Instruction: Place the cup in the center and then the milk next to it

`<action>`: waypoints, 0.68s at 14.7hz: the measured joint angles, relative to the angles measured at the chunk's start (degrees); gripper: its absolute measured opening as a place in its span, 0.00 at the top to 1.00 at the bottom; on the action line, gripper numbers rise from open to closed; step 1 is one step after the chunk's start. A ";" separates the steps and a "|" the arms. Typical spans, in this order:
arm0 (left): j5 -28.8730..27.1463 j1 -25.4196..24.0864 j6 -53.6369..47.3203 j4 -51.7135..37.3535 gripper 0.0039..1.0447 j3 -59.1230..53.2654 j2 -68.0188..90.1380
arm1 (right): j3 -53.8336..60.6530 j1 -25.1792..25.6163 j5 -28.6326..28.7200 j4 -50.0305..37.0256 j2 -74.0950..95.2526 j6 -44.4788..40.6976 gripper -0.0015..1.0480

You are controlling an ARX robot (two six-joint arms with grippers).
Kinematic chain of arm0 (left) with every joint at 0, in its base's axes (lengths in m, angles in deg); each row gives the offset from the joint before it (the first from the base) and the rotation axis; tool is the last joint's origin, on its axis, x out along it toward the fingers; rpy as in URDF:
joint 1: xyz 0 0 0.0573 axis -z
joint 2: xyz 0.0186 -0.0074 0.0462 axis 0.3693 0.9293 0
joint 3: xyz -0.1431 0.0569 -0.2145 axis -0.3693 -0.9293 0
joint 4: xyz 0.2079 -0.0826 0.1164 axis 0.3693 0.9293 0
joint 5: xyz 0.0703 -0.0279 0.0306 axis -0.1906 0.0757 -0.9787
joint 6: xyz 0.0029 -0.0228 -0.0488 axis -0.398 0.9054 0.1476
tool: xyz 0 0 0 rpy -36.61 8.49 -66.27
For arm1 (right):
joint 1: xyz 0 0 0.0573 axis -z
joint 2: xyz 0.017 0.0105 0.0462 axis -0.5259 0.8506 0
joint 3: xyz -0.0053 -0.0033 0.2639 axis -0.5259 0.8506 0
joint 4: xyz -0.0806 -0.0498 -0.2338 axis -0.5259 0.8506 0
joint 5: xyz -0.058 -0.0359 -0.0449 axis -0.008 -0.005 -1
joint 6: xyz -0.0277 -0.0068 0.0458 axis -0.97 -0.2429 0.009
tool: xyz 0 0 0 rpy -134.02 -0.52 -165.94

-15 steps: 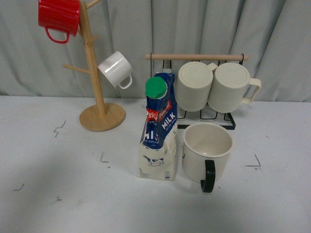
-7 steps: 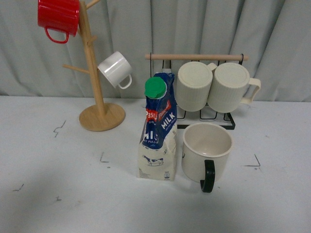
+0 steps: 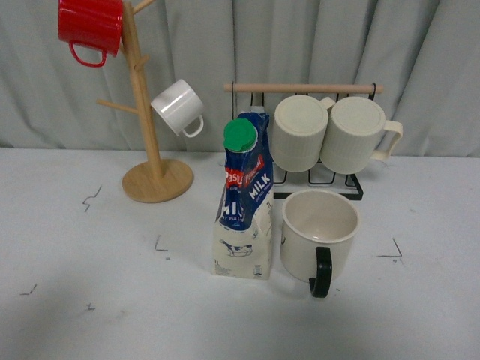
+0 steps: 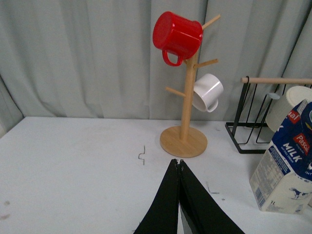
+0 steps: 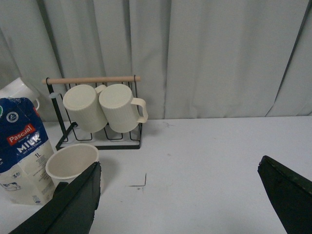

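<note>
The cup (image 3: 318, 233), a wide cream-white mug with a black handle turned toward me, stands upright on the white table in the front view. Close on its left stands the milk (image 3: 244, 202), a blue and cream carton with a green cap. Neither arm shows in the front view. My left gripper (image 4: 179, 163) is shut with nothing in it, above bare table and well apart from the milk (image 4: 286, 161). My right gripper (image 5: 179, 168) is wide open and empty; the cup (image 5: 73, 163) and milk (image 5: 25, 153) lie beyond one finger.
A wooden mug tree (image 3: 147, 112) stands at the back left, carrying a red mug (image 3: 90, 26) and a small white cup (image 3: 178, 108). A black wire rack (image 3: 311, 142) with a wooden bar holds two ribbed cream mugs (image 3: 330, 135) behind the cup. Grey curtain closes the back.
</note>
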 joint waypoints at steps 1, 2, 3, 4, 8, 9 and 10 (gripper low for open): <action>0.02 0.00 0.00 1.38 0.99 0.00 -1.70 | 0.00 0.00 0.00 0.00 0.00 0.00 0.06; 0.00 0.00 0.00 2.34 0.99 0.00 -3.30 | 0.00 0.00 0.00 0.02 0.00 0.00 0.06; 0.00 0.00 0.00 3.98 0.99 0.00 -4.44 | 0.00 0.00 0.00 0.00 0.00 0.00 0.06; 0.00 0.00 0.00 4.79 0.99 0.00 -5.35 | 0.00 0.00 0.00 0.00 0.00 0.00 0.06; 0.20 0.00 -0.02 17.73 0.99 0.04 -14.88 | 0.00 0.00 -0.02 0.02 0.00 0.00 0.06; 0.00 0.00 -0.02 17.88 0.99 0.04 -17.90 | 0.00 0.00 -0.02 0.02 0.00 0.00 0.06; -0.11 0.02 -0.02 17.16 0.99 0.42 -17.86 | 0.00 0.00 0.04 -0.04 0.00 0.00 0.06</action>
